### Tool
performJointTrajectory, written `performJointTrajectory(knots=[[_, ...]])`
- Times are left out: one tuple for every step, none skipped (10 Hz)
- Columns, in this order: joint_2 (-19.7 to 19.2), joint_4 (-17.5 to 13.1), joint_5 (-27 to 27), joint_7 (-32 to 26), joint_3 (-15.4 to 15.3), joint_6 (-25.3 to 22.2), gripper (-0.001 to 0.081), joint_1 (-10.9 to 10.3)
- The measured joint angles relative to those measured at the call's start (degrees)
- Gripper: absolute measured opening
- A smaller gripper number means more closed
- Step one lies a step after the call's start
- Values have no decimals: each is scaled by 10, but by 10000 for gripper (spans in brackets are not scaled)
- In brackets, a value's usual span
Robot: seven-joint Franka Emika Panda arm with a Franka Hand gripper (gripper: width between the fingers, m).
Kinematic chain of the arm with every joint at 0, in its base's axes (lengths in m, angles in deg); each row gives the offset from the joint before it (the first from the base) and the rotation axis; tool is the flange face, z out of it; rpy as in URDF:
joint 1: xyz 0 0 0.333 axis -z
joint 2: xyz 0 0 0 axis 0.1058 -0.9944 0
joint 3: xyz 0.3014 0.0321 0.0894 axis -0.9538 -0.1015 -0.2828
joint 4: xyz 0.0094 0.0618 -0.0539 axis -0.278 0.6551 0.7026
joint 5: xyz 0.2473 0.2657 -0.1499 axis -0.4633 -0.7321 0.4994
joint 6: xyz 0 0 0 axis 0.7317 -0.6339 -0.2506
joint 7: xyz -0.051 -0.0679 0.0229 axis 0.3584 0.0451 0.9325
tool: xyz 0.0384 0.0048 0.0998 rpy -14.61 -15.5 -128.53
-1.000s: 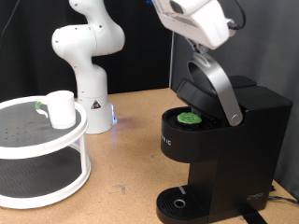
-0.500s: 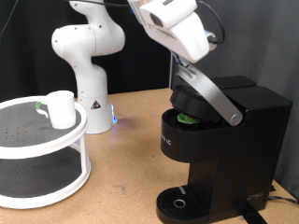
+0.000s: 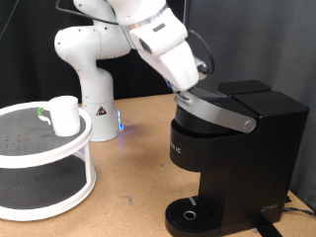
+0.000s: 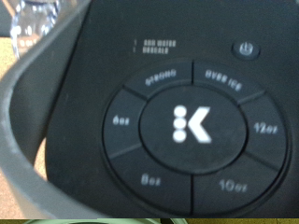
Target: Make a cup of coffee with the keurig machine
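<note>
The keurig machine [image 3: 237, 148] stands at the exterior view's right, its silver-grey lid handle [image 3: 222, 114] lowered almost flat. My gripper [image 3: 195, 87] rests on the front of the lid, and the white hand hides its fingers. The wrist view shows the machine's black top with its lit K button ring [image 4: 177, 126] and the grey handle arc [image 4: 28, 140] close up; no fingers show there. The pod chamber is hidden under the lid. The white cup [image 3: 64, 115] stands on the top tier of a round stand at the exterior view's left, far from the gripper.
The white two-tier round stand [image 3: 39, 202] fills the exterior view's lower left, with a small green part on the cup's handle. The arm's white base [image 3: 94, 59] stands behind on the wooden table. The machine's round drip tray [image 3: 188, 214] holds nothing.
My hand has swung down and to the exterior view's left, pushing the lid handle from raised to nearly shut. The green-topped pod seen in the open chamber is now covered.
</note>
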Motion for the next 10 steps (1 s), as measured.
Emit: performJointTrajectory(knots=[[-1,8,0,-1,1,9,0,1],[-3,14,0,-1,2,18,0,2],[-6,19,0,-1,3,25,0,2],[-11,21,0,-1,4,33,0,2],[-16,22,0,-1,5,39,0,2],[-19,22,-1,-1,6,42,0,2],[-22,22,-1,-1,6,45,0,2],[-26,22,-1,-1,6,48,0,2],[-29,23,-1,-1,6,53,0,2],[-33,24,-1,-1,6,58,0,2]])
